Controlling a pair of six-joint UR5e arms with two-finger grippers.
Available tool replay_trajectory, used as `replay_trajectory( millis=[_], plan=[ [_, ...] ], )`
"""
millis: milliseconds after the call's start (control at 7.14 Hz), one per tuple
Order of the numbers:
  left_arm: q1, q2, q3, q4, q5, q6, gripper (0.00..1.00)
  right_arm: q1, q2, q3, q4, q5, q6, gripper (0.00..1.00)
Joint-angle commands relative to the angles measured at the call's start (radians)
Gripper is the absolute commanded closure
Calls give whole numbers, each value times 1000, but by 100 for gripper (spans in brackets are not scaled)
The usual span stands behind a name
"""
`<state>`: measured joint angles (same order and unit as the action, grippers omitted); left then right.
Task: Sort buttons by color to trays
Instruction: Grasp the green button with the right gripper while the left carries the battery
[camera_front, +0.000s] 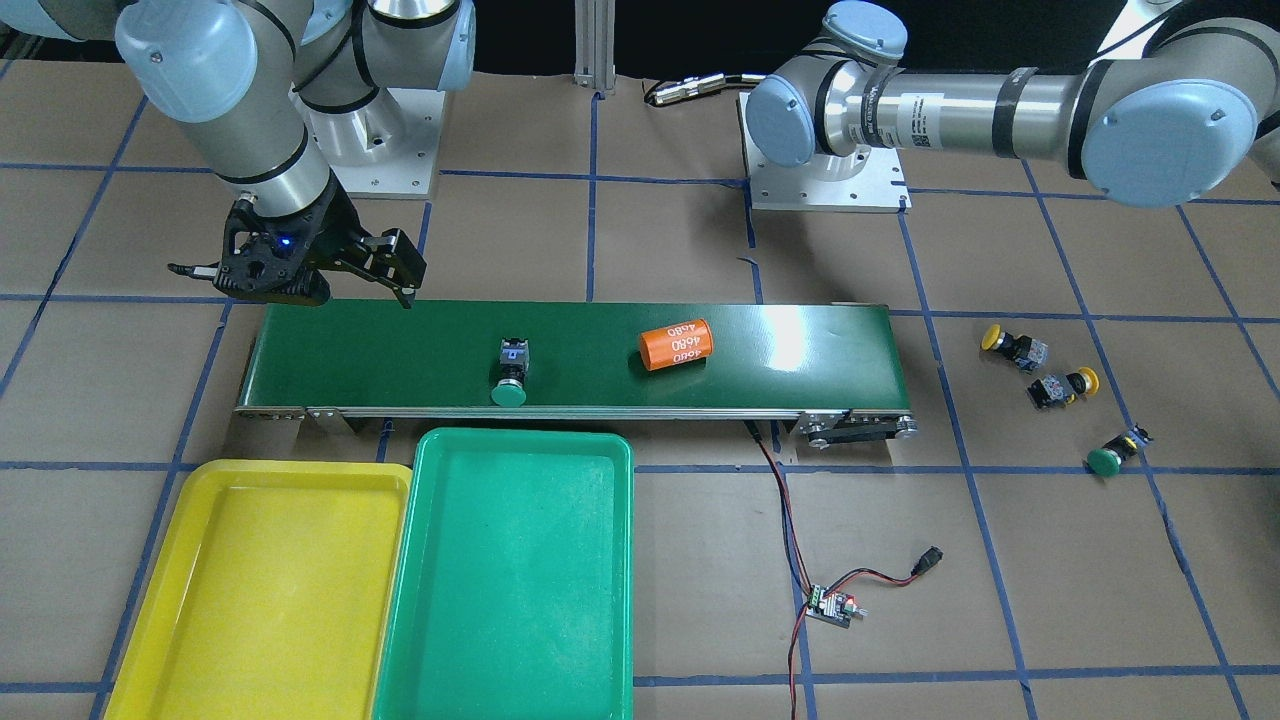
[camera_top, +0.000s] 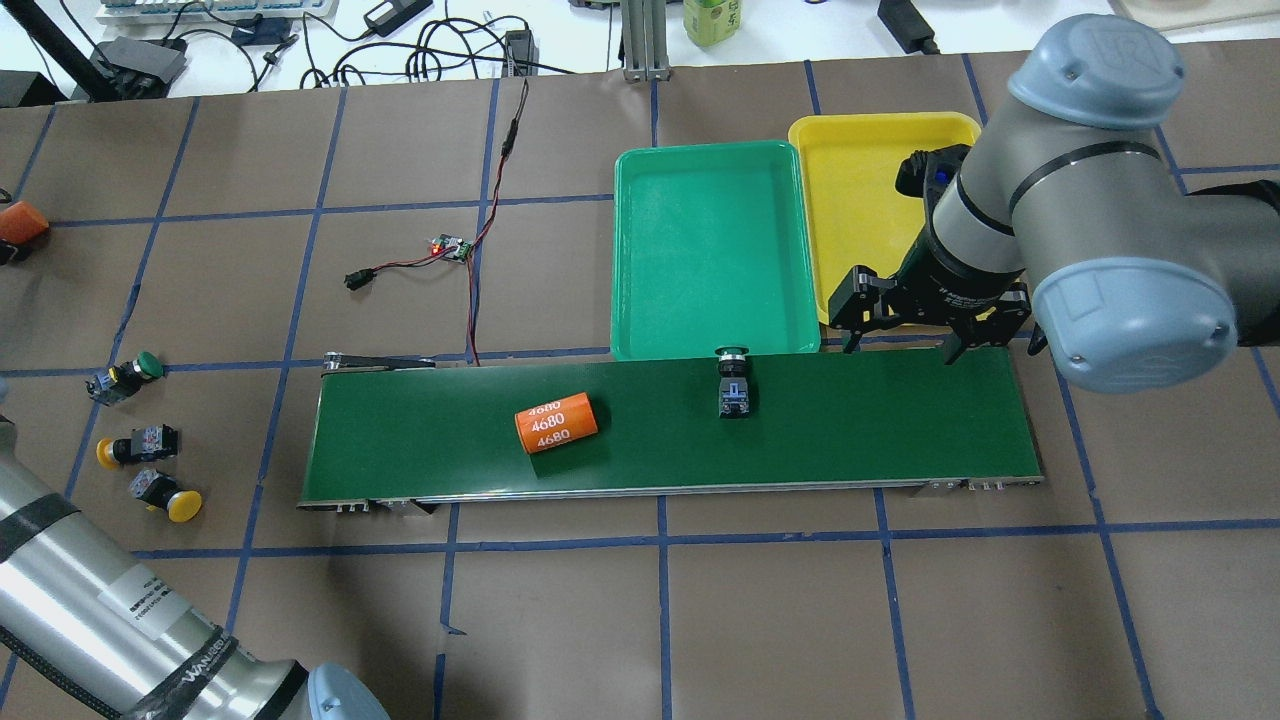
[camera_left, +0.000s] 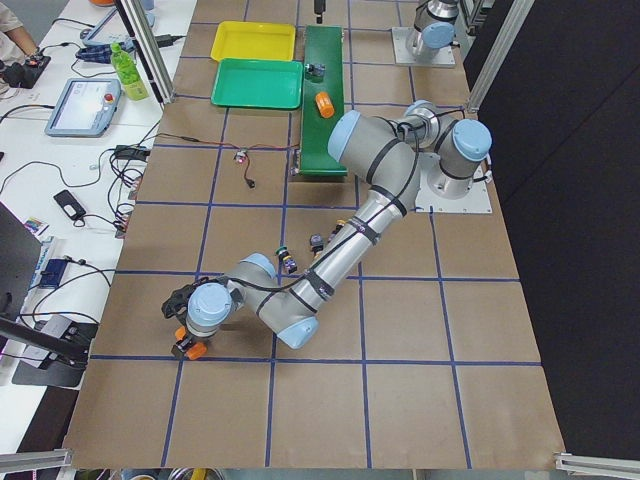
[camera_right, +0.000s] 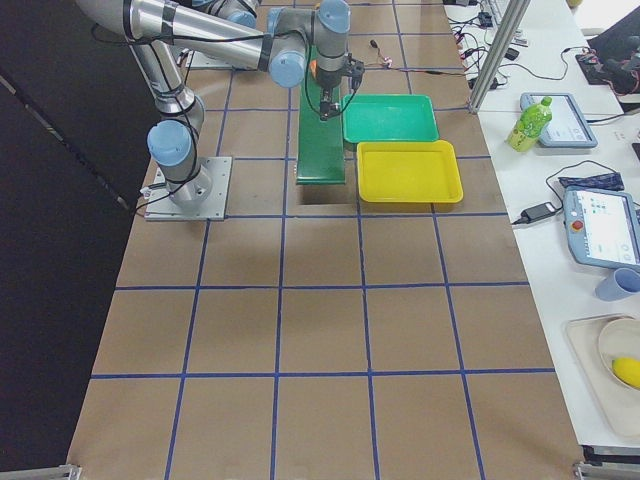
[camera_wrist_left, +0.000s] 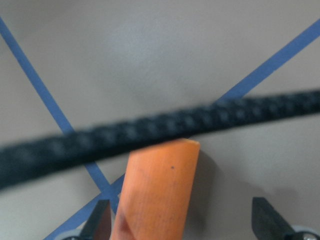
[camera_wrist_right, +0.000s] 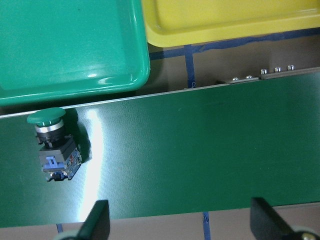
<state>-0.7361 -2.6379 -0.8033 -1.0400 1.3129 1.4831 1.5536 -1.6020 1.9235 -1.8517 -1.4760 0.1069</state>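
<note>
Button (camera_wrist_right: 52, 147), green mushroom cap on black-grey body, lies sideways on the belt (camera_wrist_right: 200, 150); left and right jaws gape.

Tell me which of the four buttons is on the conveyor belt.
The green-capped button lying near the green tray; the other green one and both yellow ones lie off the belt on the table.
</note>
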Motion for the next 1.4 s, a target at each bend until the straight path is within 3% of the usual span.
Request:
replay_trajectory(
  millis=[0,420,560,981,1121,1261],
  plan=[
    [0,-7,-2,0,-1,3,27,40,29,0,-14,58,4,0],
    [0,8,-2,-8,8,-4,81,130,117,3,-86,43,126,0],
    [0,28,-4,-37,14,-15,93,137,143,20,-112,28,134,0],
    [-83,233,-80,-410,57,-241,93,141,180,38,-153,42,177,0],
    [-139,330,-167,-428,99,-309,100,141,203,38,-159,42,180,0],
    [-213,426,-294,-423,199,-313,100,141,221,38,-161,42,178,5]
  ],
)
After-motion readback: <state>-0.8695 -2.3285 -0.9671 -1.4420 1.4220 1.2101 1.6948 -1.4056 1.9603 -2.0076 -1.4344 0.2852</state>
